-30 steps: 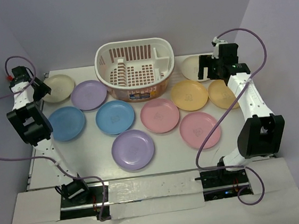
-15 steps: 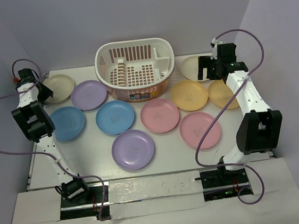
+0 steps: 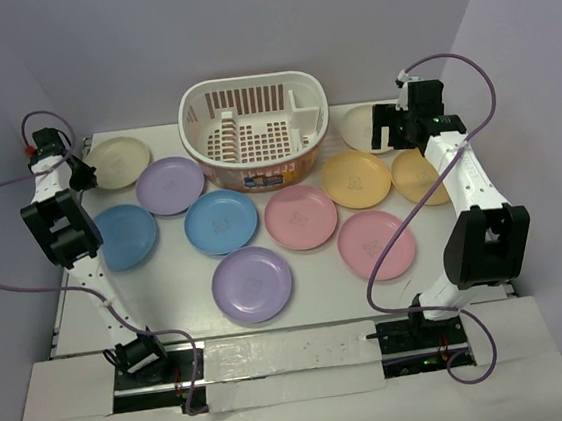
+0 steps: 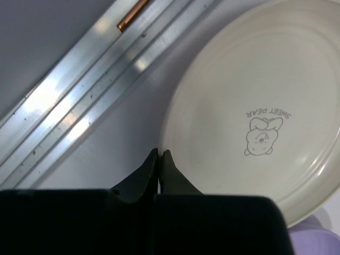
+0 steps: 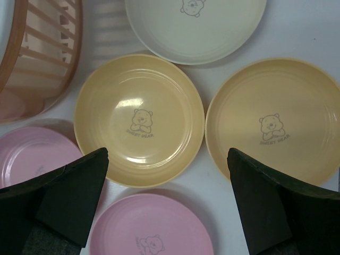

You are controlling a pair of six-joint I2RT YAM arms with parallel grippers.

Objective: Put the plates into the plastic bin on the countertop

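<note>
A matte white countertop [image 3: 182,316] sits boxed in by pale lilac walls [image 3: 241,24], with a ribbed metal rail [image 4: 79,106] running along its left edge. The cream-white plastic bin [image 3: 197,129] stands at the middle of the back edge. It has slotted sides, an orange-pink lower band and a label facing front, and its inner rack dividers are in plain sight.

All ten plates lie flat on the countertop outside the bin, each with a small bear drawing and lettering at its centre.

- **Back left corner:** a cream plate [image 3: 120,159].
- **Front of the bin:** a lilac plate [image 3: 170,185], two blue plates [image 3: 123,235] [image 3: 221,221], a pink plate, and a second lilac plate [image 3: 251,283] nearest the front edge.
- **Right of the bin:** one pink plate [image 3: 301,216] [image 3: 374,245], two yellow-orange plates [image 3: 355,179] [image 3: 418,178] and another cream plate [image 3: 358,127] toward the back right corner.

The left gripper [image 4: 160,153] has its fingers pressed together, tips right at the left rim of the corner cream plate. I cannot tell whether the rim is pinched between them. The right gripper [image 5: 167,154] hangs spread wide above the yellow-orange pair, holding nothing.
</note>
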